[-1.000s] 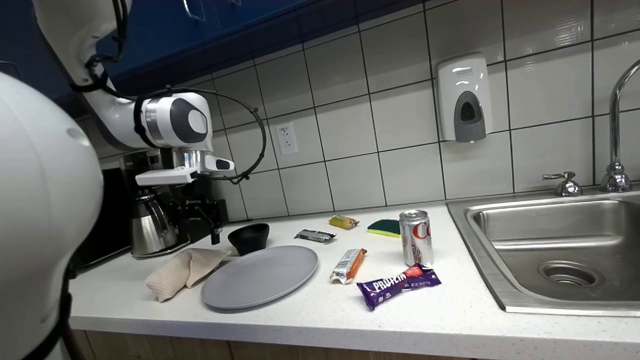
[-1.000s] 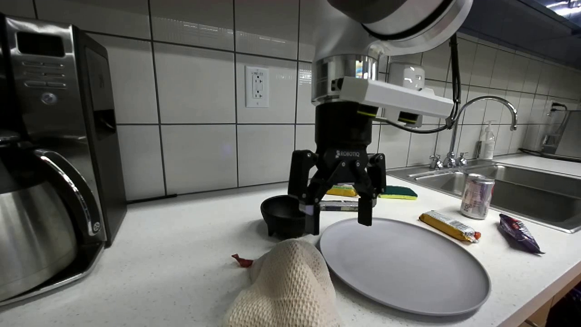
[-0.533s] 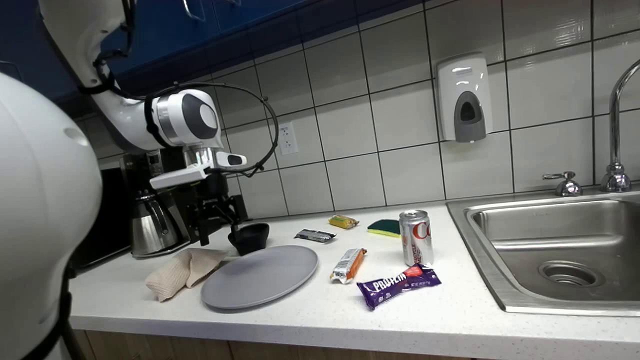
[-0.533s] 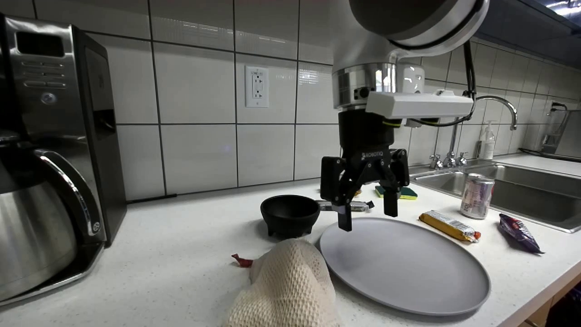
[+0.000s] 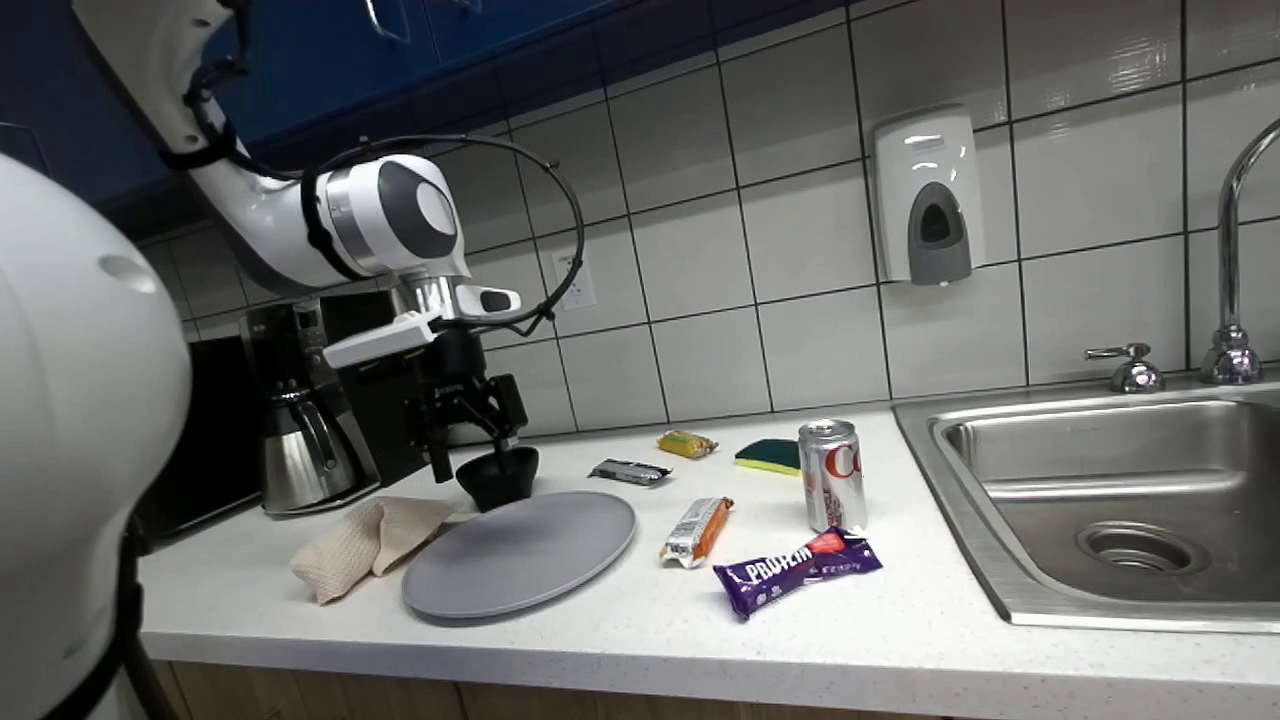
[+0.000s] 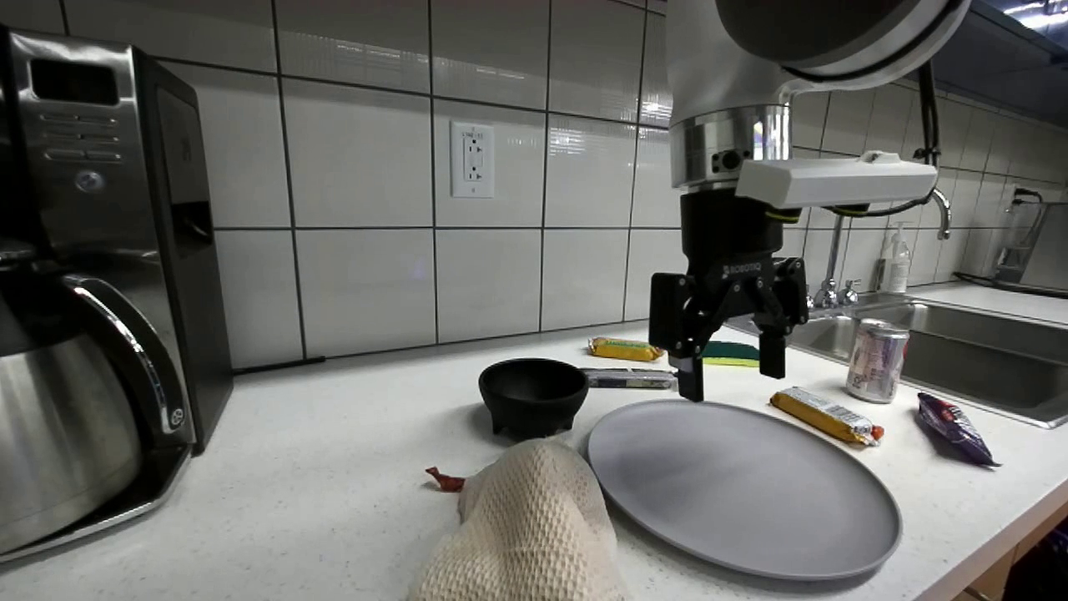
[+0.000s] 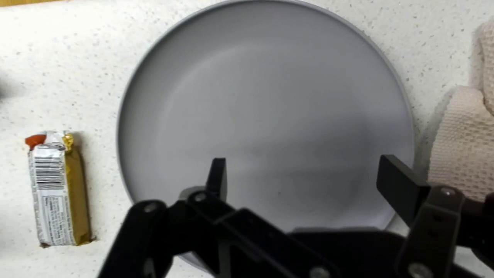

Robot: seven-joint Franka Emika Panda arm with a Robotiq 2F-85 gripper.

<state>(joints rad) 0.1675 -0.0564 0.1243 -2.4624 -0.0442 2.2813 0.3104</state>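
Observation:
My gripper (image 7: pixel 303 170) is open and holds nothing; its black fingers (image 7: pixel 401 185) stand wide apart. It hangs above the round grey plate (image 7: pixel 270 77), over the plate's back part. The gripper also shows in both exterior views (image 5: pixel 474 458) (image 6: pixel 732 380), pointing down and apart from everything. A black footed bowl (image 6: pixel 534 401) stands beside the plate. A beige cloth (image 6: pixel 534 526) lies crumpled at the plate's edge, with a small red piece (image 6: pixel 446 480) poking out from it. An orange and silver wrapped bar (image 7: pixel 58 193) lies on the plate's other side.
A silver can (image 5: pixel 832 480) stands behind a purple protein bar (image 5: pixel 795 570). A silver bar (image 5: pixel 630 471), a yellow bar (image 5: pixel 686 443) and a green sponge (image 5: pixel 768 455) lie near the tiled wall. The sink (image 5: pixel 965 530) and the coffee maker (image 6: pixel 167 209) flank the counter.
My open gripper has moved right in both exterior views, away from the bowl and cloth, and has risen slightly in the last half second. The objects on the counter have not moved.

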